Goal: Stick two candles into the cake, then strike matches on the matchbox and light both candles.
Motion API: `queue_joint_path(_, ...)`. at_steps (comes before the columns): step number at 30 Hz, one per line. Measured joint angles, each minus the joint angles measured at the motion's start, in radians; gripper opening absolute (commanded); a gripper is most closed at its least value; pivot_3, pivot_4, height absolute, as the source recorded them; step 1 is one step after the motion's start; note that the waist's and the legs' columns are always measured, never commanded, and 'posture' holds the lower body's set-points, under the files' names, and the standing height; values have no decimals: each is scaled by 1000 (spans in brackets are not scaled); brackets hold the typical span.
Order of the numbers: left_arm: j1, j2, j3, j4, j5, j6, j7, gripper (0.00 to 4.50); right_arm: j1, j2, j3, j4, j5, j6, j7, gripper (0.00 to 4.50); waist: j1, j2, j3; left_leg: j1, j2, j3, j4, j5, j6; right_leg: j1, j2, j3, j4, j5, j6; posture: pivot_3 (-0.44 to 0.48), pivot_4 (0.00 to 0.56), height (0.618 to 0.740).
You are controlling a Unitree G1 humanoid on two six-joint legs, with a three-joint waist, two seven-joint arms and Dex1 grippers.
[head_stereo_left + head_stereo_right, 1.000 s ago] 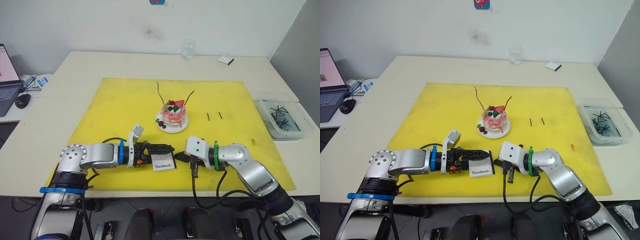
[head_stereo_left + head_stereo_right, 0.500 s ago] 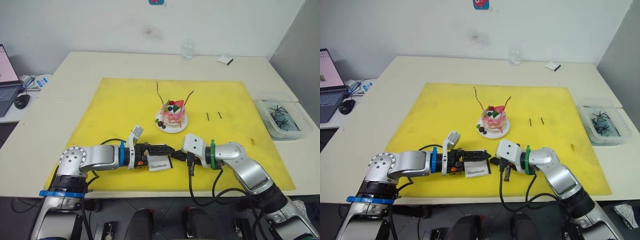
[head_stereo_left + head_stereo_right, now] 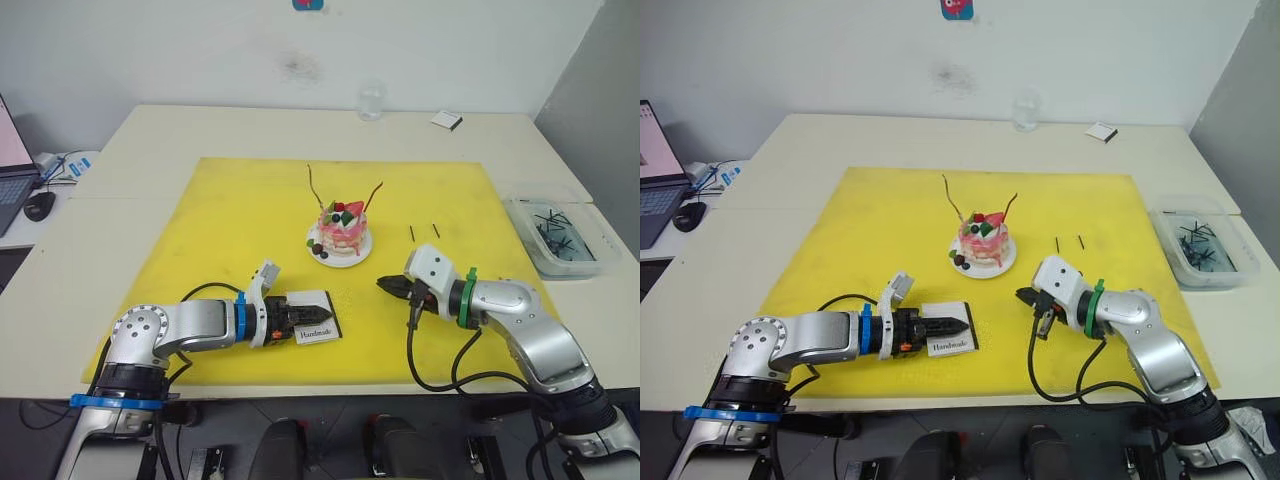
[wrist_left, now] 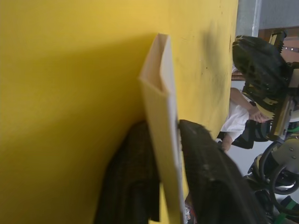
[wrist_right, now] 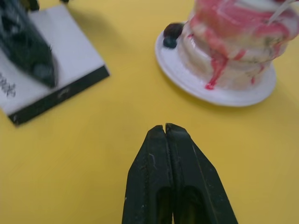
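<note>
The cake (image 3: 340,230) sits on its white plate (image 3: 345,257) mid-mat, with two thin curved candles standing in it, both dark. Two short dark matches (image 3: 412,232) (image 3: 436,230) lie to its right on the mat. At the mat's front, my left gripper (image 3: 315,310) is shut on the white "Handmade" matchbox (image 3: 318,332); the left wrist view shows the matchbox (image 4: 161,116) pinched between both fingers (image 4: 210,177). My right gripper (image 3: 383,285) is shut and empty, pointing left, right of the matchbox and apart from it.
A yellow mat (image 3: 230,220) covers the table's middle. A clear tray (image 3: 555,235) of dark sticks stands at the right edge. A glass (image 3: 371,100) and a small white box (image 3: 447,121) sit at the back. A mouse (image 3: 40,205) lies at far left.
My left gripper has closed onto the matchbox. My right gripper has drawn back to the right, away from the matchbox's edge.
</note>
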Motion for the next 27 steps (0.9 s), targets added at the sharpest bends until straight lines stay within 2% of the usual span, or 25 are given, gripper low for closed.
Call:
queue_joint_path(5,-1,3,13,-59,21,-13,-69,604,7,136,-113,-35,102,122,-134,0,2,0,0,-1,-1,0,1,0,0,0,-1,0,0,0,-1,0,150,740)
queue_joint_path(7,-8,16,27,-116,23,-24,-129,564,8,183,-165,-34,112,130,-202,394,3,0,0,-3,-1,0,1,0,0,-1,-2,0,-1,-1,-2,0,150,740)
queue_joint_path(11,-44,70,102,-305,88,-53,-327,564,1,234,-230,11,90,65,-331,1694,2,0,0,-5,-2,2,0,0,0,-4,-1,0,-2,-2,-5,0,150,740)
queue_joint_path(13,-44,81,127,-395,169,-77,-432,564,-6,245,-247,66,61,20,-390,2487,2,0,0,-5,-3,2,0,0,0,-4,0,1,-2,-3,-4,0,150,740)
queue_joint_path(16,15,81,124,-517,370,-157,-582,564,-38,263,-254,190,16,-62,-459,3519,-1,0,0,-5,-3,3,-1,0,0,-4,1,2,-2,-3,-4,0,150,740)
queue_joint_path(20,78,70,124,-554,470,-219,-655,564,-82,269,-240,295,-18,-139,-487,3519,-1,0,0,-5,-1,2,0,0,0,-5,1,2,-2,-3,-4,0,150,740)
queue_joint_path(26,115,40,124,-575,493,-269,-656,564,-112,280,-234,383,-21,-210,-492,3519,1,0,0,-5,-1,1,0,0,0,-4,2,2,-2,-3,-4,0,150,740)
queue_joint_path(27,117,39,125,-575,492,-272,-647,395,-116,280,-234,393,-21,-216,-492,3558,0,0,0,-5,-1,1,0,0,0,-4,2,2,-2,-2,-3,0,150,740)
